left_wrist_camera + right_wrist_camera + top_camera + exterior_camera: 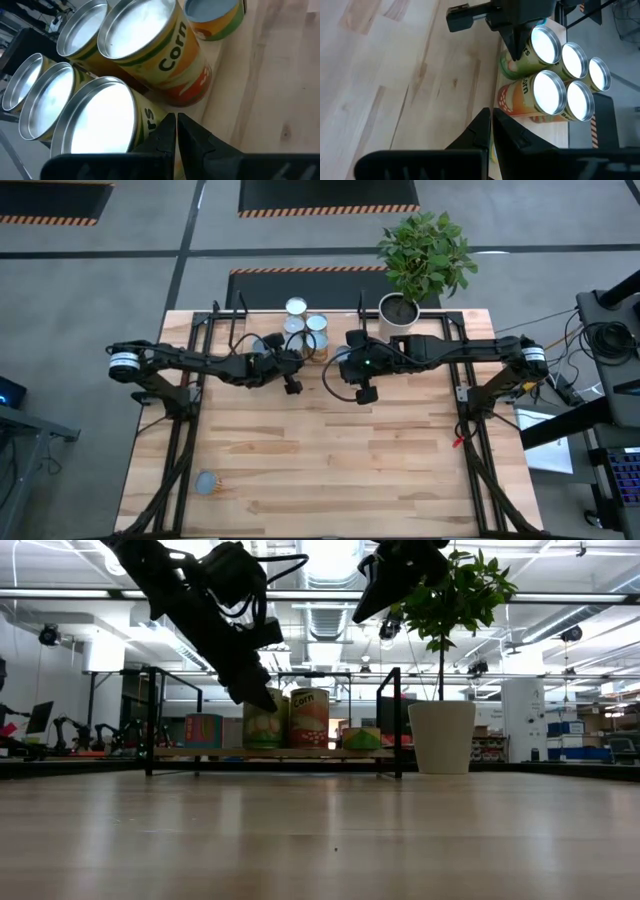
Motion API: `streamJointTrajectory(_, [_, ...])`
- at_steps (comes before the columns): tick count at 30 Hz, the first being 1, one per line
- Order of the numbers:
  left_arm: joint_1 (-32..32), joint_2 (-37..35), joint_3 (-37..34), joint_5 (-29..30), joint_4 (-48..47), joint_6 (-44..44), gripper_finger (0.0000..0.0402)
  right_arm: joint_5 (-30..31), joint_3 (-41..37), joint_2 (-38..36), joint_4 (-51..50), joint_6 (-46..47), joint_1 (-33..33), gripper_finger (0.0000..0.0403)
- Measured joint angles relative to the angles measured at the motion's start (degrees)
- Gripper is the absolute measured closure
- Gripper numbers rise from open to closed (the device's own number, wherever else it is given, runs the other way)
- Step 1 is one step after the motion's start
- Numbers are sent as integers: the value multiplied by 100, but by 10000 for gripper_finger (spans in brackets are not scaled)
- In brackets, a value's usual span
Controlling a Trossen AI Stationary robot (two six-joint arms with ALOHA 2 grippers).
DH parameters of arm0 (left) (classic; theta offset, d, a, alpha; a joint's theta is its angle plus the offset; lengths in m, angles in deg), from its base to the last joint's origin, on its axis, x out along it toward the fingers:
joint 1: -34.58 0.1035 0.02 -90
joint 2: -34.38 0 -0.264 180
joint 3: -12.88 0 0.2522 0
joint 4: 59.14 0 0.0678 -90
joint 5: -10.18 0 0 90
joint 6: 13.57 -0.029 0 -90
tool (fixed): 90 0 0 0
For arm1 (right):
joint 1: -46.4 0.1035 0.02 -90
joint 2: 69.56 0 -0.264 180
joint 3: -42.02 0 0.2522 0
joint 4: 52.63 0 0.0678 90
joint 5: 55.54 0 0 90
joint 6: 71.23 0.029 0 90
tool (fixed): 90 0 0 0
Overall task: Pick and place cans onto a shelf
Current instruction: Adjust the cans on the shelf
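Observation:
Several cans with silvery tops point(296, 307) stand close together on the shelf point(270, 752), a black rod rack with a light board at the table's far edge. My left gripper point(176, 126) is shut. Its tips are at the near side of a green-labelled can point(100, 130), which also shows in the right wrist view point(527, 61) and the low view point(262, 725). A corn can point(150, 45) stands beside it, and a blue-topped can point(212, 15) beyond that. My right gripper point(491, 122) is shut, empty and raised point(362, 608) to the right of the cans. My left gripper's shut fingertips point(516, 50) slant down from the left. They stand at the green-labelled can's wall just below its rim point(520, 59). I cannot tell whether they touch it. The can stands upright on the shelf board.
A white pot point(398, 310) with a leafy plant stands at the shelf's right end. One blue-topped can point(205, 482) lies on the table near its near left corner. The shelf's upright black rods point(397, 720) frame the cans. Bare wooden tabletop point(340, 450) lies in front of both arms.

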Motion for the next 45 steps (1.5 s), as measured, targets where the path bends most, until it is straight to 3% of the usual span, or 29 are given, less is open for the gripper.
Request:
streamJointTrajectory(8, [-120, -108, 2, -20, 51, -49, 402, 0, 0, 4, 2, 34, 0, 394])
streamJointTrajectory(15, [-517, -945, 783, -38, -1940, -210, 402, -2, -98, -3, 21, 100, 0, 394])
streamJointTrajectory(20, [-256, -1370, 1395, 57, -3358, -833, 402, -10, -268, -55, 107, 161, 27, 394])
streamJointTrajectory(22, [4, -1399, 1523, 15, -3415, -1141, 402, -50, -321, -55, 132, 184, 55, 394])
streamJointTrajectory(29, [907, -1219, 1489, -974, -3657, -1416, 402, -51, -683, -139, 651, 216, 169, 394])
streamJointTrajectory(45, [1197, -278, 1480, -927, -3401, -1402, 402, -54, -877, -330, 725, 316, 212, 394])
